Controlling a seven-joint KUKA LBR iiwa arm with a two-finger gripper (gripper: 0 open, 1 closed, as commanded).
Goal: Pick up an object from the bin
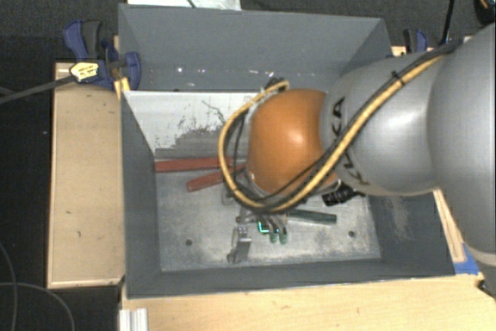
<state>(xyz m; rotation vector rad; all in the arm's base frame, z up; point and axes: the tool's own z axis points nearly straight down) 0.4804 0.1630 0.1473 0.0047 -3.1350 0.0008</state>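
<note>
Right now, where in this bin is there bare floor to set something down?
Bare floor lies at the view's lower left, between the red sticks and the front wall. A smaller patch sits lower right, below the dark rod. The middle, around the gripper, is crowded.

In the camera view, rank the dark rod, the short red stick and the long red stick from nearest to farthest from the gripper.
1. The dark rod, lying just right of the gripper.
2. The short red stick, up and to its left.
3. The long red stick, farther back on the left.
</note>
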